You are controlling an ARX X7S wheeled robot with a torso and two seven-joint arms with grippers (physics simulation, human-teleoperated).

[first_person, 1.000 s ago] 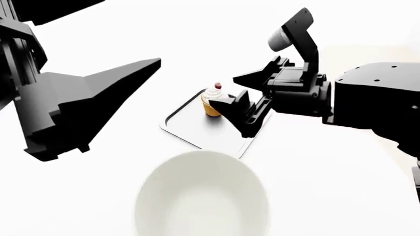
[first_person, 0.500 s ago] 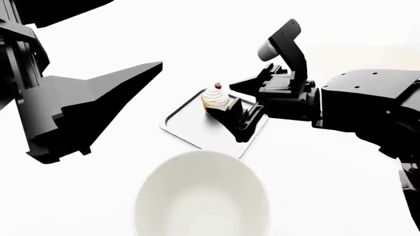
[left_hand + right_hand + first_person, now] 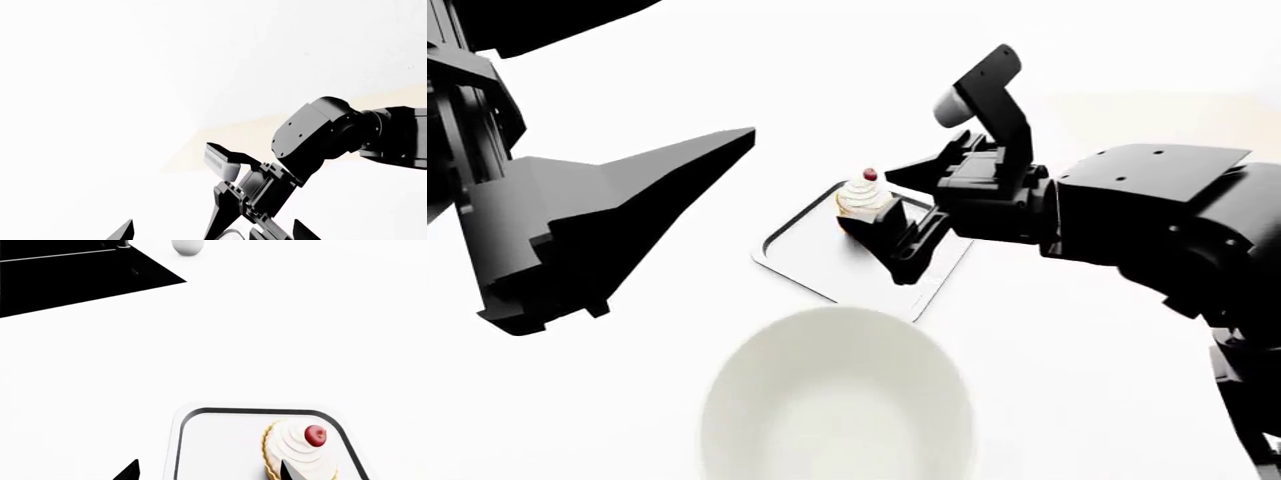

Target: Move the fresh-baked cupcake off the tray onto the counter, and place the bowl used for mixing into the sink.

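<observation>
Head view: cupcake [image 3: 865,200] on tray [image 3: 801,262], right gripper [image 3: 888,212] open around it, ungrasped. Bowl [image 3: 838,395] on surface, outside sink [image 3: 73,277]; left gripper [image 3: 627,215] open, empty; both steps outstanding.

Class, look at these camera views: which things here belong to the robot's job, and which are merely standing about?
Part of the job:
cupcake, on the tray
bowl
sink
counter
right gripper, open around the cupcake

Just standing about:
small white rounded object beside the sink
left gripper, off to the side, holding nothing
</observation>
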